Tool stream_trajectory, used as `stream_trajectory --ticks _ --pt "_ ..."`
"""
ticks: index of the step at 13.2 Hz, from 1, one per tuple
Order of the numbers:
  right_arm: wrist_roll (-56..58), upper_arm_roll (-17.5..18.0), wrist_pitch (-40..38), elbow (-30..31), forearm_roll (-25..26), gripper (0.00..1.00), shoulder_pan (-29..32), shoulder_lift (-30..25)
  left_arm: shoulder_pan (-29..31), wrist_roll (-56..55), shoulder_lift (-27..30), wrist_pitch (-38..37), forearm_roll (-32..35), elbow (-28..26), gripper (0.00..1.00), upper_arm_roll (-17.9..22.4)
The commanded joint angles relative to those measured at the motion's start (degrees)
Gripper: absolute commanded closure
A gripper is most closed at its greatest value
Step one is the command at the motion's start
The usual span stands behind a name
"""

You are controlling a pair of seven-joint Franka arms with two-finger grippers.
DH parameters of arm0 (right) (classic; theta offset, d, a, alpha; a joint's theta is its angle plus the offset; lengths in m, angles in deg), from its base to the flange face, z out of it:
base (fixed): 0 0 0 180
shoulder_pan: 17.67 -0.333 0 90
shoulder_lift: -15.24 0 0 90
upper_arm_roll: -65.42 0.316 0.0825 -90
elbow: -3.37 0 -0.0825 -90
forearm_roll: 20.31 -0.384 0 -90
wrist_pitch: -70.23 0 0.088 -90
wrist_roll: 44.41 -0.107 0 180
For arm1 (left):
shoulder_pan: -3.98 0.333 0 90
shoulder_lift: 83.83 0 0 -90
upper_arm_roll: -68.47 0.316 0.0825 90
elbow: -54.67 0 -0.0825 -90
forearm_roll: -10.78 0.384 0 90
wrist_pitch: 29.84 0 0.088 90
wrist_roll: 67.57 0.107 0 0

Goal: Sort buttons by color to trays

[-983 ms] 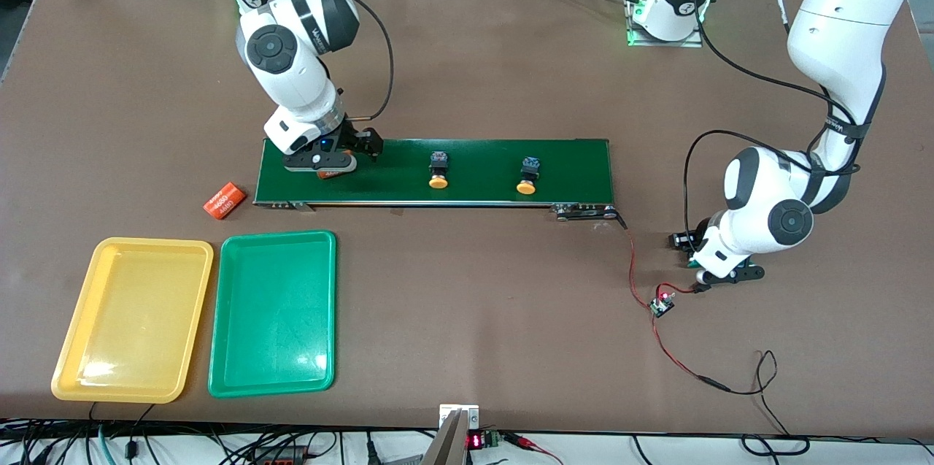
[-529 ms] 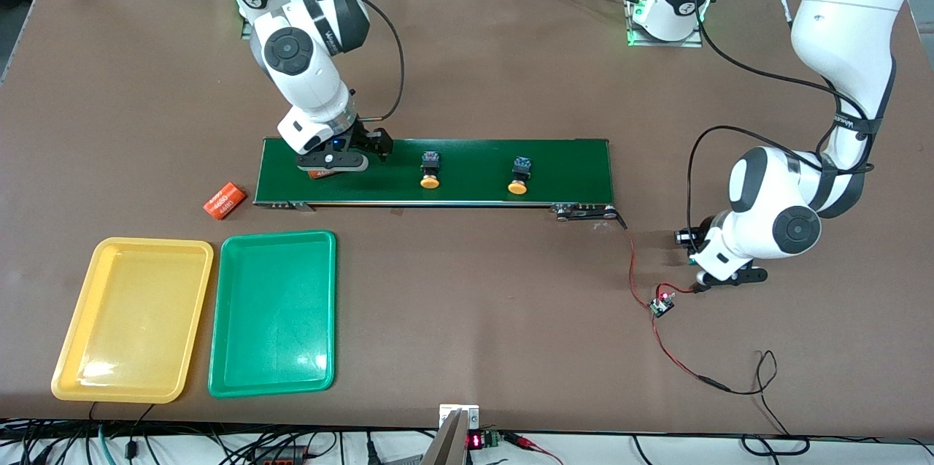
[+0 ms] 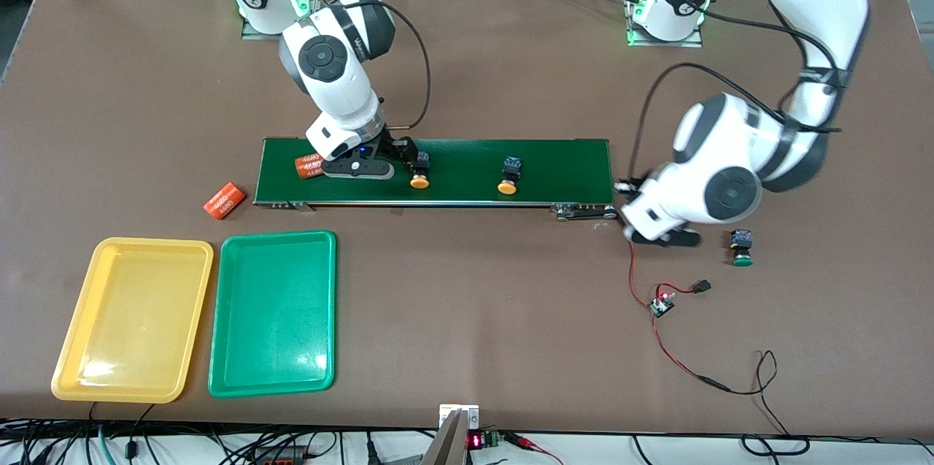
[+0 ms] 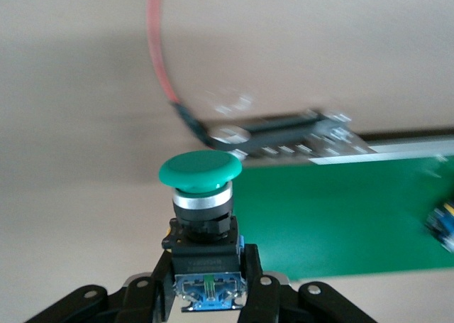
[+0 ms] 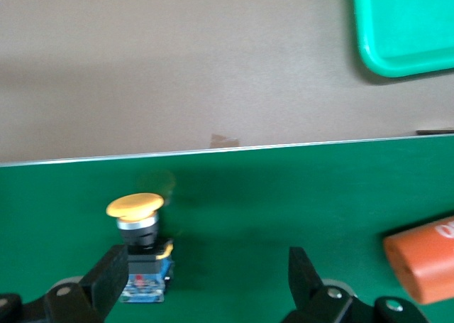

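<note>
Desk [image 3: 467,319]: brown, I kept trays at its right-arm corner.
Left pincer [image 4: 207,294]: clamped on green button [image 4: 201,195] for carrying.
Right pincer [image 5: 206,273]: apart, straddling yellow button [image 5: 138,241] to grasp.

White arms [image 3: 343,85], black cables

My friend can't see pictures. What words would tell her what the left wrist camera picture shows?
The left gripper is shut on the black-blue body of a green-capped button, held cap-up above the brown table. Farther off lie the end of the green conveyor belt, its metal roller bracket, and a red wire.
</note>
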Motion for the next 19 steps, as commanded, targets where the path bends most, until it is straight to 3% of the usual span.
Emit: stream_trajectory --ticks 1,7,10,11,12,13,14,17,19 --pt "-1.9 -0.5 -1.0 -6.1 -0.4 0.0 -3.1 5.0 0.2 -1.2 0.9 0.7 -1.5 -2.6 0.84 -2.4" --pt "-2.7 -0.8 -0.9 -6.4 0.2 0.0 -3.0 7.1 0.2 -6.9 3.2 16.0 -1.8 -15.1 0.83 -8.7" --pt "-1.0 -1.5 -0.8 -6.1 0.3 0.0 -2.4 7.9 -0.1 -7.0 2.7 18.4 -1.7 -16.5 0.72 -9.4" --pt "-0.9 -1.7 -0.9 -6.0 0.4 0.0 -2.4 7.9 -0.1 -7.1 2.7 17.9 -1.7 -16.5 0.44 -9.6" --pt "-0.9 -1.7 -0.9 -5.5 0.4 0.0 -2.2 7.9 0.0 -7.1 2.9 17.7 -1.7 -16.3 0.01 -9.7" --pt "-0.7 -1.7 -0.9 -4.9 0.5 0.03 -1.8 7.9 0.0 -7.1 2.9 17.6 -1.7 -16.0 0.0 -9.7" --pt "0.3 -1.7 -0.9 -4.5 0.5 0.15 -1.2 7.8 0.1 -7.1 3.2 17.5 -1.7 -15.8 0.0 -9.7" --pt "1.7 -1.7 -1.1 -3.9 0.5 0.65 -0.6 7.6 2.0 -6.7 5.1 17.2 -1.7 -14.2 0.0 -8.8" --pt "1.8 -1.7 -1.2 -3.8 0.5 0.9 -0.5 7.6 2.9 -6.3 5.5 12.6 -1.0 -10.8 0.0 -5.6"
